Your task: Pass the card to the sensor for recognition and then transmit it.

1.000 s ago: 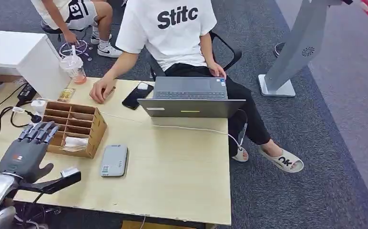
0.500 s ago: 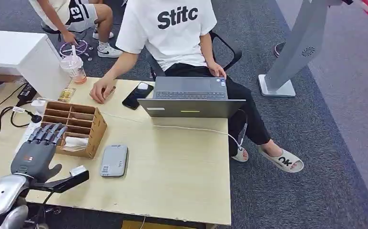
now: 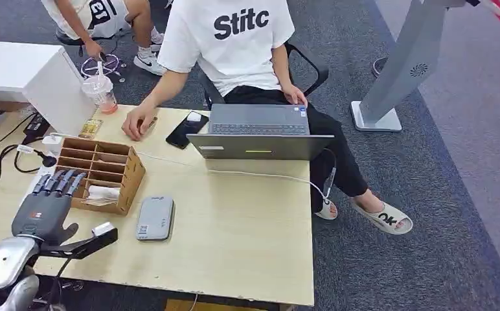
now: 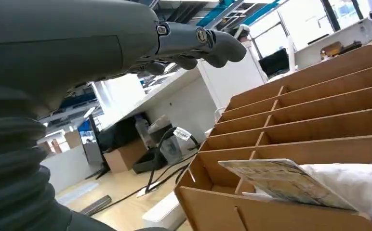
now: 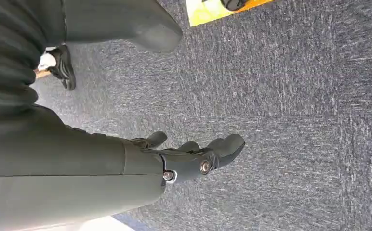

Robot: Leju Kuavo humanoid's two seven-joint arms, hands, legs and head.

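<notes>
Wooden organizer (image 3: 114, 170), card (image 4: 285, 182) lying lengthwise inside

A person (image 3: 234, 45) sits behind a laptop (image 3: 260, 133), phone (image 3: 186, 129) beside it.

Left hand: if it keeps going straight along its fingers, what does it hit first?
Probably the wooden organizer: the left hand points at its near edge, by the slot holding the card. Height is unclear; it could pass above the rim.
</notes>
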